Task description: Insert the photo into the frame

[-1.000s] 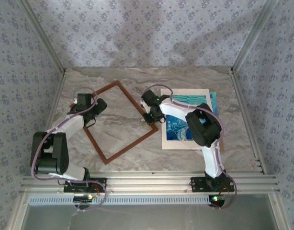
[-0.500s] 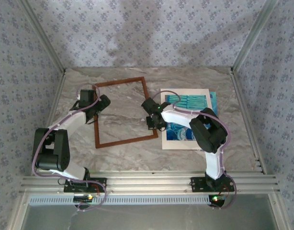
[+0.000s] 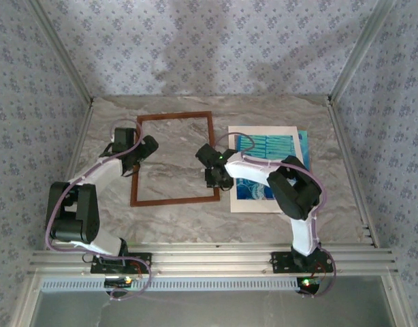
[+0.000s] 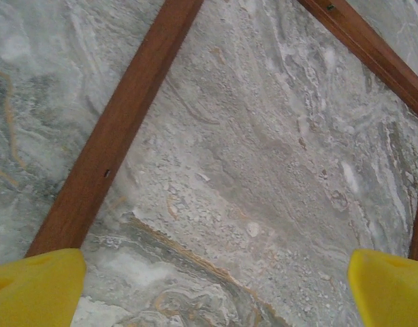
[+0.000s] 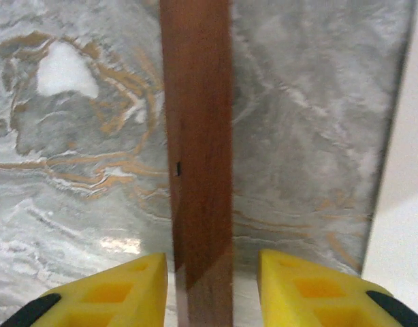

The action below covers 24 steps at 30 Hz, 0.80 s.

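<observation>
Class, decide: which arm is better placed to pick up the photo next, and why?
Right. The right claw straddles the frame at the rail nearest the photo. The left claw sits at the frame's opposite rail, farther away.

Bare table (image 3: 175, 160) lies open inside the frame (image 3: 175, 115); the right arm (image 3: 263, 165) overhangs the photo (image 3: 270, 144).

Marbled tabletop (image 3: 175, 225) between pale floral-papered walls (image 3: 209, 48)
</observation>
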Motion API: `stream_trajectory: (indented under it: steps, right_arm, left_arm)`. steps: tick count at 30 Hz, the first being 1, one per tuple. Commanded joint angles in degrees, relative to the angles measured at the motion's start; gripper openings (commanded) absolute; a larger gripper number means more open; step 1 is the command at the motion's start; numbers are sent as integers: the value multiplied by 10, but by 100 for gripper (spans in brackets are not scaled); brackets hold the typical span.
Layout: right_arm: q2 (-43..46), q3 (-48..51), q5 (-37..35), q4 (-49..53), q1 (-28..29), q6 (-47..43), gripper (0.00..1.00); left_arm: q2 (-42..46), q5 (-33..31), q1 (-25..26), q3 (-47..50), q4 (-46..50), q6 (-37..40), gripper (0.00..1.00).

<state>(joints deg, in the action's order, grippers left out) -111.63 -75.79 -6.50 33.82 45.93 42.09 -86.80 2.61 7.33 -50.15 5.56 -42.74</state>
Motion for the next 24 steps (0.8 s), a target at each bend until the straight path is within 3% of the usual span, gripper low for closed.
stream_trajectory:
  steps: [1,5,11,17,24]
  right_arm:
    - [49,-11,-18,27,-20,-22,52]
    - [96,3,-1,32,-69,-55,58]
    - [178,56,-10,48,-185,-118,63]
    - [252,150,-7,47,-354,-146,67]
    - [274,219,26,-19,-533,-154,72]
  left_arm:
    - [-6,35,19,-29,12,5,99]
    - [-25,45,61,-72,38,19,98]
    - [-79,53,169,-169,69,54,99]
    - [-171,99,262,-298,113,79,99]
    - [-263,185,321,-403,143,83,98]
